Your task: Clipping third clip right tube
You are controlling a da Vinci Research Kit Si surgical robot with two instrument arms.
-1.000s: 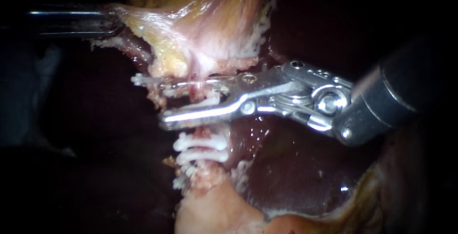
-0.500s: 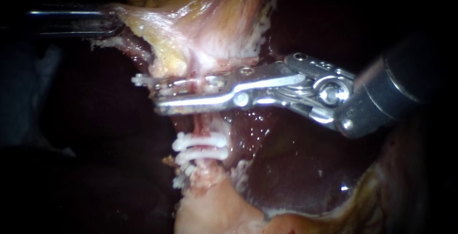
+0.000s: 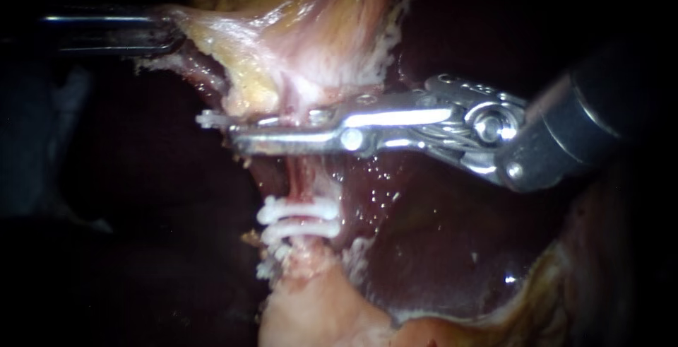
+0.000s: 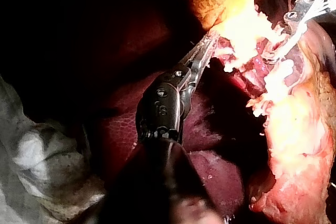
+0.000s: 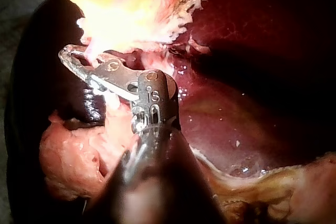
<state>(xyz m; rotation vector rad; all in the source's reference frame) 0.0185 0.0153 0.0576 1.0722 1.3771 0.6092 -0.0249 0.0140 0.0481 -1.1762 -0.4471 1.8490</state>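
A pale pink tube (image 3: 300, 186) runs down from the yellowish gallbladder (image 3: 311, 29) in the endoscope view. Two white clips (image 3: 296, 211) sit across its lower part. Above them, my right instrument (image 3: 236, 135) reaches in from the right, its jaws pressed together on a white clip (image 3: 206, 118) that lies across the tube. In the right wrist view the same jaws (image 5: 71, 57) close under bright tissue. My left instrument (image 3: 164, 32) comes in at upper left, its jaws shut on the gallbladder's edge and holding it taut; the left wrist view shows those jaws (image 4: 207, 50) biting pale tissue.
Dark red liver (image 3: 438, 248) lies under and to the right of the tube. Pale fatty tissue (image 3: 318, 312) spreads below the two lower clips. Frayed white tissue fringes (image 3: 385, 50) hang beside the gallbladder. Grey cloth (image 4: 42, 161) lies beside my left instrument's shaft.
My right instrument's jaws closed: the lower jaw swung up against the upper one, squeezing the white clip around the tube. The left instrument held still.
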